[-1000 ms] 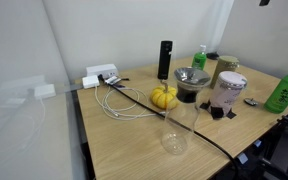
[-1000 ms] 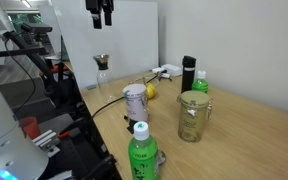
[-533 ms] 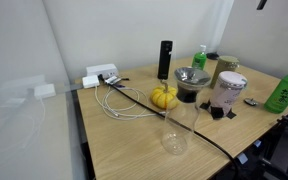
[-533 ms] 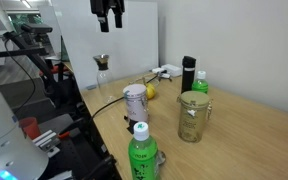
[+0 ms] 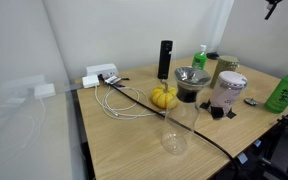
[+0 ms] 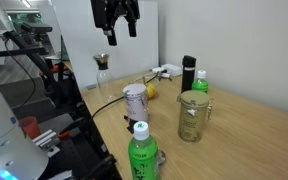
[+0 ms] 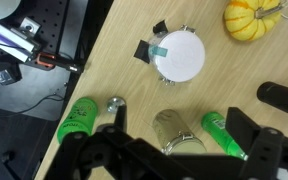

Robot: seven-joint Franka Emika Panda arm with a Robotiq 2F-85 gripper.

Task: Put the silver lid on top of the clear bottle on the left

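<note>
The clear bottle (image 5: 174, 124) stands near the table's front edge; in an exterior view it is at the table's far end (image 6: 102, 72). The tiny silver lid (image 5: 251, 101) lies flat on the table beside the pinkish jar (image 5: 229, 91). In the wrist view the silver lid (image 7: 115, 103) lies next to a lying-looking green bottle (image 7: 81, 118). My gripper (image 6: 120, 30) hangs high above the table, open and empty; in the wrist view its fingers (image 7: 194, 112) frame a lidded gold tin (image 7: 179, 131). The clear bottle is out of the wrist view.
A yellow pumpkin (image 5: 164, 96), a grey funnel-shaped bowl (image 5: 192, 80), a black cylinder (image 5: 165, 58), green bottles (image 5: 286, 90) and white cables (image 5: 119, 100) share the wooden table. A black cable (image 5: 199, 135) crosses its front.
My gripper has moved sideways high above the table, away from the clear bottle's end toward the jar and the tin. Nothing on the table has moved.
</note>
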